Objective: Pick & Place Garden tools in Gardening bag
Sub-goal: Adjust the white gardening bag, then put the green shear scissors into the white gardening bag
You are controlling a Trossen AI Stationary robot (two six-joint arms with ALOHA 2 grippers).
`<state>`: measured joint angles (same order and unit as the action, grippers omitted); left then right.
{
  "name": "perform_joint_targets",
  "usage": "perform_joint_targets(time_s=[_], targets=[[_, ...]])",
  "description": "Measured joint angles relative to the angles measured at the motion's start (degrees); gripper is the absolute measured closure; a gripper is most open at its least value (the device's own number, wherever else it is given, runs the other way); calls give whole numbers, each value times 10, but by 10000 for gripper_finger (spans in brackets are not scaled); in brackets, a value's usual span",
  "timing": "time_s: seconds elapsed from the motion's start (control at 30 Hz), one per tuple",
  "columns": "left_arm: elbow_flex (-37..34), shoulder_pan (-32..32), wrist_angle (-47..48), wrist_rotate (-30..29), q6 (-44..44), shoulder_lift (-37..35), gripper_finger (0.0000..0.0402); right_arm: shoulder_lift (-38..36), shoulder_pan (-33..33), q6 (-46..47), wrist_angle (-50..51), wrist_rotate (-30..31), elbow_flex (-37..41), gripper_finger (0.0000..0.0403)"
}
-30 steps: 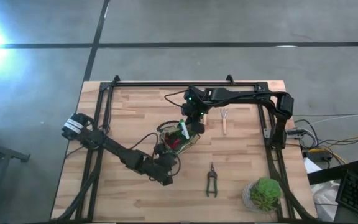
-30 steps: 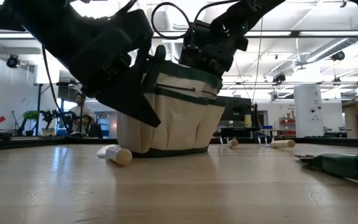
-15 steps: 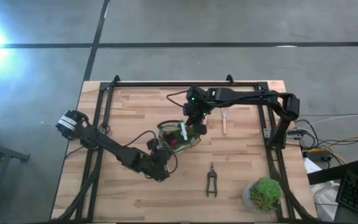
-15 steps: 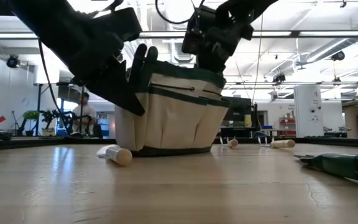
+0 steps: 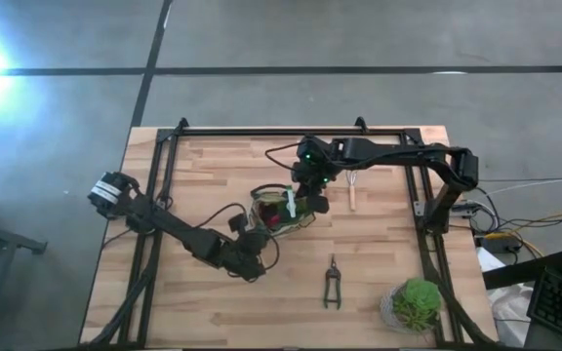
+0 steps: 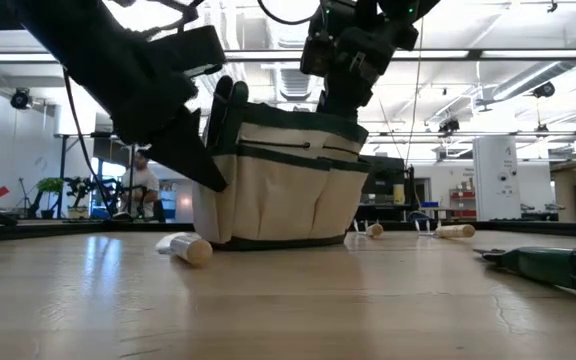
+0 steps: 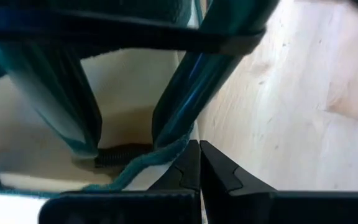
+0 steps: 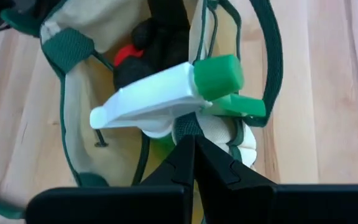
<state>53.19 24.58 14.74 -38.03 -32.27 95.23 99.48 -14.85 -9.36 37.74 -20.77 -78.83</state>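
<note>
Your light wooden desk [image 5: 213, 175] carries the round khaki fabric bag with dark green trim [image 6: 283, 190] at its centre. Both pincers are fully closed at its rim: left pincer [image 5: 254, 234] pinches the green-trimmed fabric edge, right pincer [image 5: 312, 200] the rim beside the green spray bottle with white top [image 8: 166, 99]. Risk: opposing pulls could tip the bag, spilling the bottle. A green-handled pruner [image 5: 333, 285] lies well apart.

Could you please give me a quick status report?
Left gripper and right gripper shut at the khaki fabric gardening bag. Green spray bottle inside. Green-handled pruners on table.
</note>
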Motion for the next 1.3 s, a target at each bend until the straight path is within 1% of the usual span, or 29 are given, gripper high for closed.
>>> perform_joint_targets(time_s=[0.2,0.47,0.63,0.77,0.83,1.0,1.2,1.3], targets=[[0,0,57,-15,-33,-5,401,0,2,4,11,1,2,395],[0,0,136,-57,-69,-32,402,0,21,1,9,5,2,395],[-6,-1,140,-74,-69,-51,402,-18,37,-3,6,34,2,395],[-27,-1,131,-76,-73,-73,402,-51,46,-12,2,74,2,395],[-40,-1,121,-78,-77,-92,402,-74,46,-13,1,87,2,395],[-72,1,118,-96,-82,-157,402,-133,46,-9,2,94,2,395],[-107,13,118,-141,-77,-264,402,-204,50,27,19,120,10,395],[-126,25,112,-166,-68,-316,402,-238,70,51,24,121,26,395]])
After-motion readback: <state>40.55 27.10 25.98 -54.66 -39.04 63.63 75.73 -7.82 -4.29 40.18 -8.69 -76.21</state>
